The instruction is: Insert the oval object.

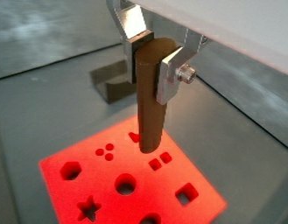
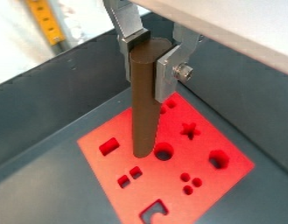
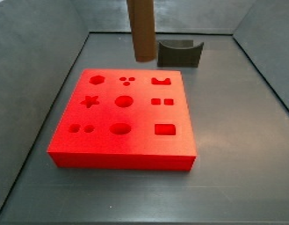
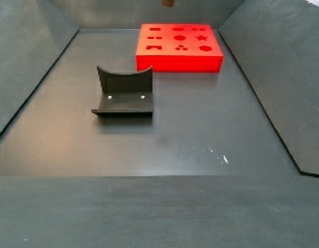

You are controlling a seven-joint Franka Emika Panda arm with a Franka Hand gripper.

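My gripper [image 1: 152, 58] is shut on the oval object [image 1: 151, 101], a long brown peg with smooth sides that hangs upright between the silver fingers [image 1: 173, 70]. Both wrist views show this grip; in a wrist view the gripper [image 2: 150, 58] holds the peg [image 2: 143, 105] near its upper end. The peg's lower end hangs above the red block [image 1: 134, 188], a flat block with shaped holes [image 2: 170, 166], and is apart from it. In a side view the peg [image 3: 140, 31] hangs over the far edge of the red block [image 3: 123, 119]; the gripper is out of that frame.
The dark grey fixture [image 3: 178, 53] with a curved top stands on the floor behind the red block, also seen in a side view [image 4: 123, 94] and a wrist view [image 1: 111, 83]. Grey bin walls [image 3: 258, 70] surround the floor. The red block [image 4: 178, 48] lies near one wall.
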